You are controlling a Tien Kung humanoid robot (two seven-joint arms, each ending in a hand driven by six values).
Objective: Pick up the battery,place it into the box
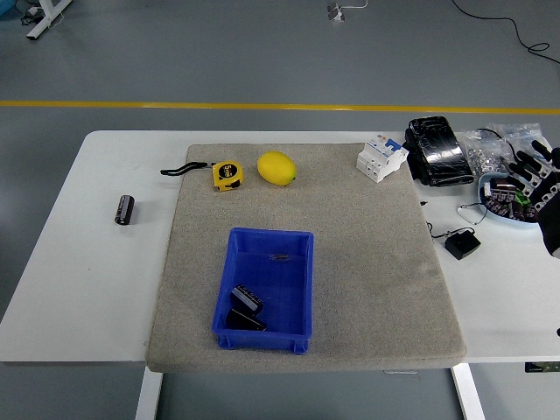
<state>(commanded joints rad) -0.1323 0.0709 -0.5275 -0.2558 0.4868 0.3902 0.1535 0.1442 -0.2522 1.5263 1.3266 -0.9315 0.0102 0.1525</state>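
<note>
Battery: small black cylinder battery (126,210) with pale ends, lying on its side on the bare white table (79,289), well left of the mat and well apart from the box.
Box: blue plastic box (265,290) with an open top and straight walls, sitting on the near part of the mat. Two dark flat blocks (246,307) lie in its near left corner, and one tiny dark bit sits near its far wall.
Mat: big grey fuzzy mat (367,262) covering the middle of the table.
Tape measure: yellow tape measure (227,174) with a black strap, at the far left of the mat. There is writing on it, too small to read.
Lemon: smooth yellow lemon (276,168), just right of the tape measure.
Switch: white boxy switch block (381,157) with a blue bit, at the mat's far right corner.
Right side: shiny black wrapped bundle (438,150), clear bags of small parts (488,149), and a little black plug (462,244) with a thin wire.
Right hand: black robot hand (541,194) at the right edge, over the clutter, fingers apart and holding nothing.
</note>
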